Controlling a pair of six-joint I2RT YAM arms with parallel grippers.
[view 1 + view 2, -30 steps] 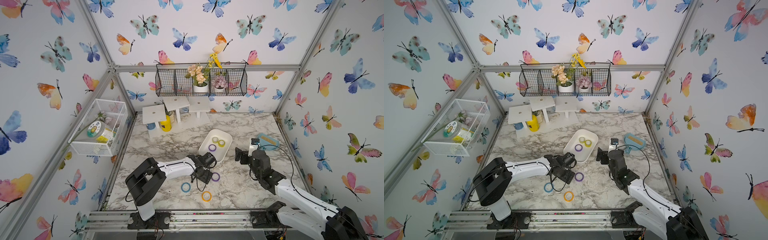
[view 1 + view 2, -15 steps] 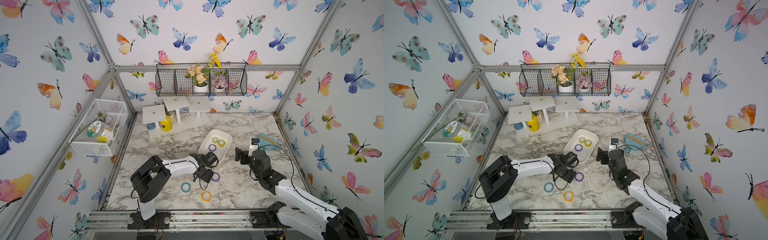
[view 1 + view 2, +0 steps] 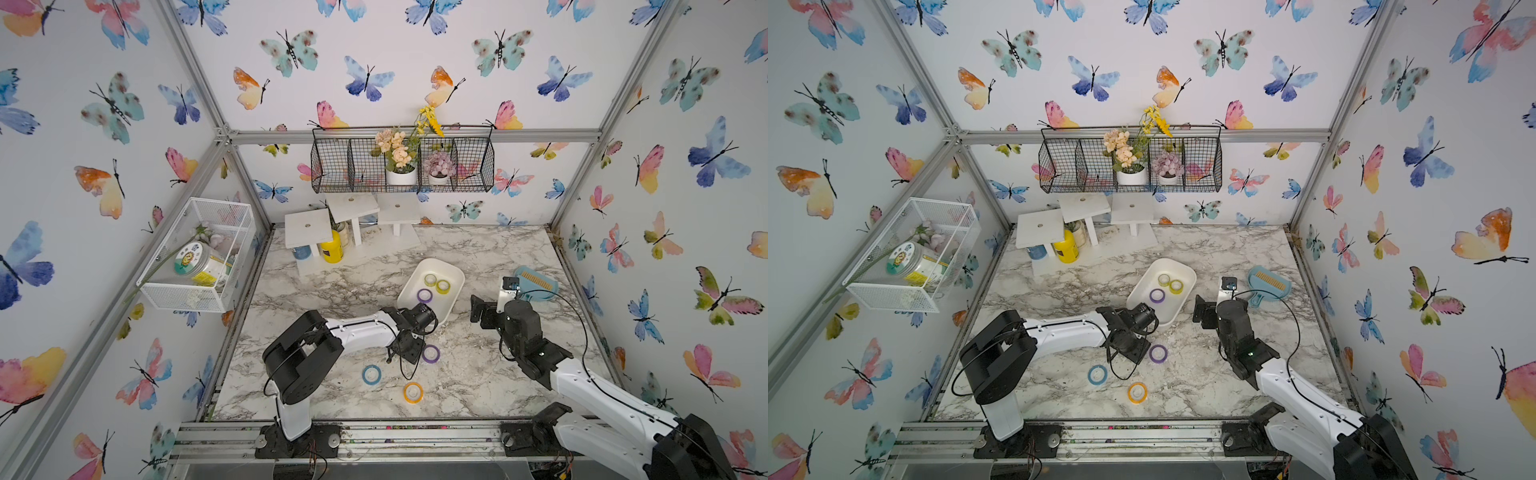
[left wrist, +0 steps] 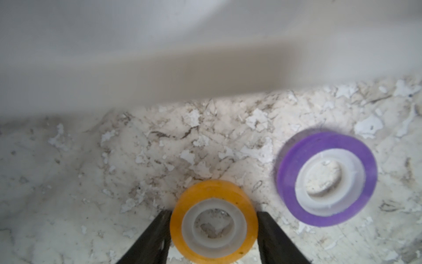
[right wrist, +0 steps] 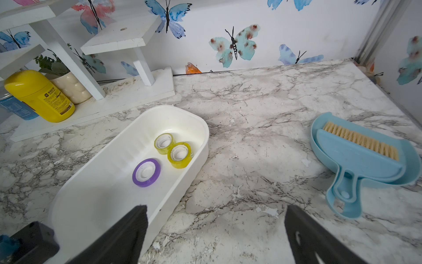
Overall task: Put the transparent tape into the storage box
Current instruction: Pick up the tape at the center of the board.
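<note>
**Pinched and ready to lift**

Clamps the orange tape roll point(image 4: 212, 190) by its sides in the left gripper point(image 4: 213, 212), flat on the bench point(image 4: 91, 171) just before the storage box point(image 3: 446, 304) wall, probably for a short lift over. Holds the right gripper point(image 5: 215, 209) wide open, empty.

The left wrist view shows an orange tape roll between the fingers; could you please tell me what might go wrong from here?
1. The left gripper pinches the orange tape roll by its curved rim at the fingertips only, so it might slip out on lifting.
2. The purple tape roll lies close beside it; a finger could knock it.
3. The storage box wall rises just ahead; a low carry could bump it.
</note>
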